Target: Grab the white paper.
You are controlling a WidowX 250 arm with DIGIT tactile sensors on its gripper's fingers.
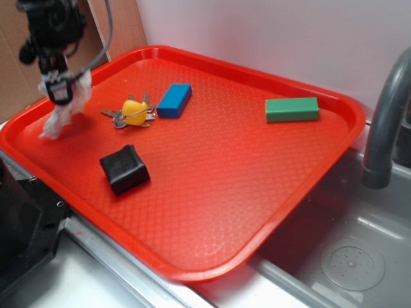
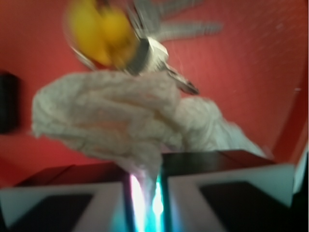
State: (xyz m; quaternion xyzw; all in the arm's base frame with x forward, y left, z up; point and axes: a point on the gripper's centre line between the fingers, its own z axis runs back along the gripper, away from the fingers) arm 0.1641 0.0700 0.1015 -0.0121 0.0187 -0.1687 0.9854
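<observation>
Over the red tray (image 1: 270, 212), at its far-left corner, we see the gripper (image 1: 60, 95) clenched on the white paper (image 1: 61, 119), which dangles clear; we judge the thin pinch could tear or slip.

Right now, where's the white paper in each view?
Exterior: white paper at far left, hanging from the gripper over the red tray.
Wrist: fills the centre, pinched between the fingers.
Shared landmark: the yellow-tagged keys, right of the paper in exterior, above it in wrist.
</observation>
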